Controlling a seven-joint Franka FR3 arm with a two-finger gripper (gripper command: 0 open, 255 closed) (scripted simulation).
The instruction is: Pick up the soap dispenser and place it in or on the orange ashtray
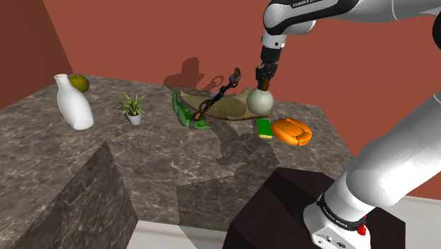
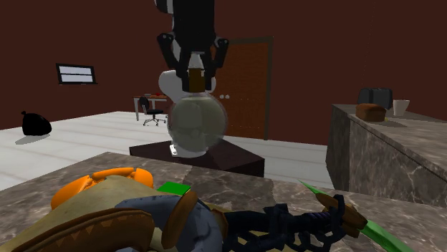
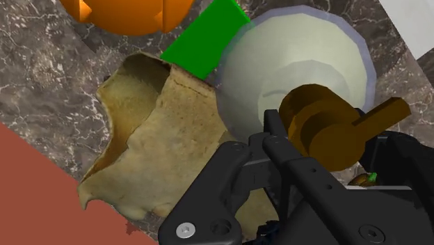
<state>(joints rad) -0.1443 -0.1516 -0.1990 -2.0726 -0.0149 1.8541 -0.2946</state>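
Observation:
The soap dispenser [image 1: 259, 102] is a pale round globe with a brown pump on top, also seen as soap dispenser [image 2: 195, 125] and soap dispenser [image 3: 299, 62]. My gripper [image 1: 264, 73] comes down from above and is shut on the brown pump neck, as the gripper [image 3: 323, 136] and gripper [image 2: 193, 71] show. The globe hangs upright at the end of a tan leathery piece [image 3: 160, 139]; I cannot tell whether it touches the counter. The orange ashtray [image 1: 292, 131] lies just beyond it toward the shoulder view's right, also visible as ashtray [image 2: 107, 182] and ashtray [image 3: 125, 14].
A flat green block [image 1: 264, 127] lies between dispenser and ashtray. A dark chain [image 1: 219, 92] and green high-heeled shoes rest by the tan piece. Farther left on the marble counter [image 1: 177, 163] stand a small potted plant [image 1: 132, 108] and a white vase [image 1: 73, 105].

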